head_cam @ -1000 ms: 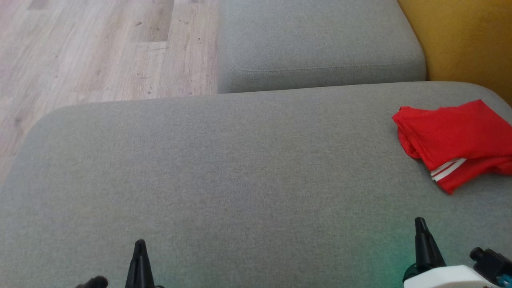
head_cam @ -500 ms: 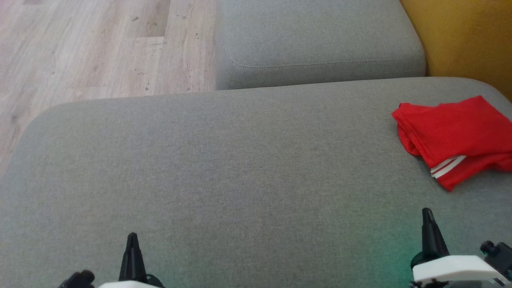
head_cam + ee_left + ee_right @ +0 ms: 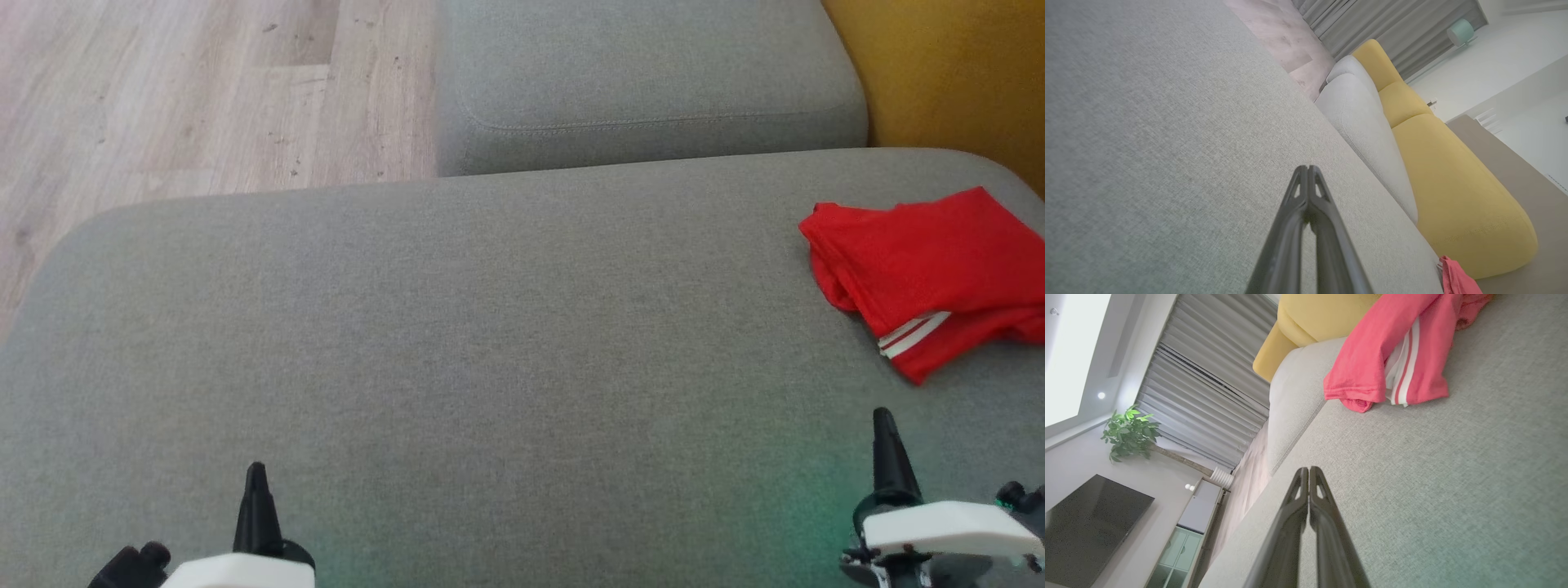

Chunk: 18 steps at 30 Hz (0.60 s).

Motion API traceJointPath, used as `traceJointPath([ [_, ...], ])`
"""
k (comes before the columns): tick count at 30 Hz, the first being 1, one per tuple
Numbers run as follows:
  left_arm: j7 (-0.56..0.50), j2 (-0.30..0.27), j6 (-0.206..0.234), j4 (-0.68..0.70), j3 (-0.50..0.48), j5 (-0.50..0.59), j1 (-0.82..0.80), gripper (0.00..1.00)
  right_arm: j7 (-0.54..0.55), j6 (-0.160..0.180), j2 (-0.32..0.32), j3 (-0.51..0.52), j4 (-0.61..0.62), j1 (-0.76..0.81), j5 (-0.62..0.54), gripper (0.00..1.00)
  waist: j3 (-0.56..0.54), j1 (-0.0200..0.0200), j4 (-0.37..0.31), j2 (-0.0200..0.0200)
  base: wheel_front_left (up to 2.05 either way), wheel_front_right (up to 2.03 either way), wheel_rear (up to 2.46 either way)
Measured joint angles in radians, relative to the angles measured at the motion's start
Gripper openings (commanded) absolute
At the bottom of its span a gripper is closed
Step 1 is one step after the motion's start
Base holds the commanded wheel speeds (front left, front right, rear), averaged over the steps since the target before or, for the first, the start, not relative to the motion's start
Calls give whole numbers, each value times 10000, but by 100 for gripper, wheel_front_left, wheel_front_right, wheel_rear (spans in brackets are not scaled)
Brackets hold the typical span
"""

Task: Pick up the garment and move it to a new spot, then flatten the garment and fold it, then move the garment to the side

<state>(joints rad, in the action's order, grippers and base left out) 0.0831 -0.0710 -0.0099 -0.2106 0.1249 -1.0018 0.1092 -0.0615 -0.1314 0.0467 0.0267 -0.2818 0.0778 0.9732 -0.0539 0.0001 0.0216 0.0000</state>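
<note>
A red garment [image 3: 931,269] with white stripes lies folded at the right edge of the grey sofa seat [image 3: 490,351]; the right wrist view shows the garment [image 3: 1392,355] at its top, and the left wrist view catches a corner of the garment [image 3: 1455,279]. My right gripper [image 3: 886,441] is shut and empty, hovering over the seat short of the garment. In the right wrist view the right gripper [image 3: 1306,470] has its tips pressed together. My left gripper [image 3: 256,482] is shut and empty at the lower left, and its tips [image 3: 1306,168] meet in the left wrist view.
A second grey cushion [image 3: 645,82] sits beyond the seat, with a yellow sofa part [image 3: 955,73] at the far right. Wooden floor [image 3: 188,90] lies to the left. A television [image 3: 1090,526], a potted plant [image 3: 1128,430] and curtains [image 3: 1208,388] stand farther off.
Both grippers show a little higher in the head view and more of their white wrists is seen. The whole picture has shifted slightly. The garment lies as before.
</note>
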Motion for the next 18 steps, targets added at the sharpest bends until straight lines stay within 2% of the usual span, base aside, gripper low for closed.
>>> traceJointPath([
  [18,-489,-2,-347,-157,-500,-2054,-456,0,483,0,0,282,2,-417,2034,0,185,-1,-70,0,0,0,0],
])
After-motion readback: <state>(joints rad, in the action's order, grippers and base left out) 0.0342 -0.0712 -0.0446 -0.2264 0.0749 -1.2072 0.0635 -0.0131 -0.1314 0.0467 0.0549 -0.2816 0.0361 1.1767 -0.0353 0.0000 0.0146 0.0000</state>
